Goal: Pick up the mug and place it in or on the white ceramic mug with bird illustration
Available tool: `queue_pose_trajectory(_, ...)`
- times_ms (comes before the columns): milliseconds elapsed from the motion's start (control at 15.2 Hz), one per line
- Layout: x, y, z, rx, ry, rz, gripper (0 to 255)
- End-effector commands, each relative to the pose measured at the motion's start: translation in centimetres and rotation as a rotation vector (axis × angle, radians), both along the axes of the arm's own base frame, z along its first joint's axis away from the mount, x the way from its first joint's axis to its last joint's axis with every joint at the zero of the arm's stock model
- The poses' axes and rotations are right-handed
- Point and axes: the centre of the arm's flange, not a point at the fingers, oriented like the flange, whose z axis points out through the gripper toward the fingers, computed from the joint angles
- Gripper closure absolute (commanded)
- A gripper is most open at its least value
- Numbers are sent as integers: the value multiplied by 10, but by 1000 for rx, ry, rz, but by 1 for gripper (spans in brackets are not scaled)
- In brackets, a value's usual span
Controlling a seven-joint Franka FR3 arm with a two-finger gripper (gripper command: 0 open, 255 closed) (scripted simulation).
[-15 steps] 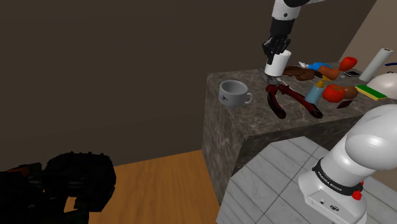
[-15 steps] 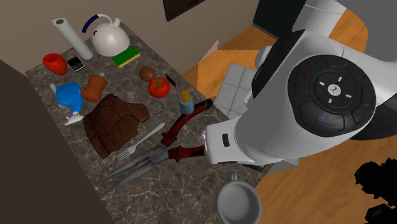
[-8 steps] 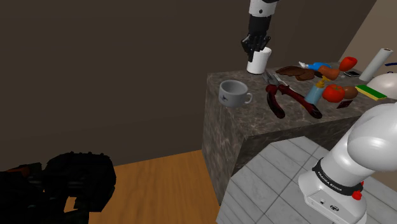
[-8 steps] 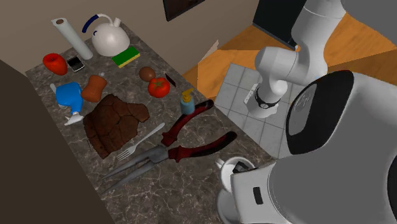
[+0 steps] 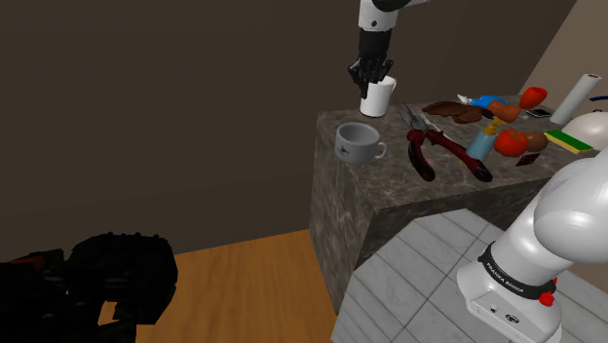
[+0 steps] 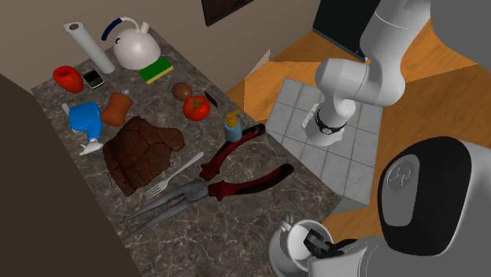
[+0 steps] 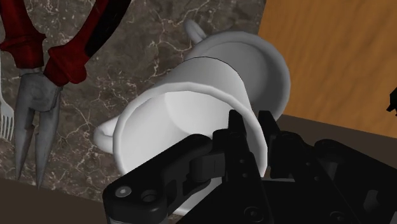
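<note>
My gripper (image 5: 373, 74) is shut on the rim of a plain white mug (image 5: 378, 98), which hangs in the air above the dark stone counter (image 5: 390, 185). A wider grey-white mug (image 5: 358, 140) with a handle stands upright near the counter's corner, just below the held one and toward the shoulder view's left. In the wrist view one finger of the gripper (image 7: 254, 130) is inside the held mug (image 7: 184, 108) and one outside, and the wide mug (image 7: 270, 63) lies partly behind it. In the second exterior view the held mug (image 6: 303, 238) is at the bottom edge with the gripper (image 6: 326, 249).
Red-handled pliers (image 5: 443, 151) (image 6: 236, 177) and a fork (image 6: 169, 182) lie beside the wide mug. Farther along the counter are a brown slab (image 6: 142, 149), a tomato (image 6: 196, 108), a soap bottle (image 6: 230, 126), a white kettle (image 6: 132, 45) and a paper roll (image 6: 88, 47). Wooden floor (image 5: 244, 292) lies beyond the counter's edge.
The gripper has carried the white mug toward the shoulder view's left, from above the pliers to a spot over the wide mug. Its grip has stayed the same.
</note>
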Motion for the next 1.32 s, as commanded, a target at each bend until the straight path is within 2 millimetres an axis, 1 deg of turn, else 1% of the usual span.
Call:
queue_pose_trajectory(0,0,-1,-11,0,-1,0,255)
queue_pose_trajectory(792,0,-1,-73,0,-1,0,255)
queue_pose_trajectory(1254,0,-1,-73,0,-1,0,255)
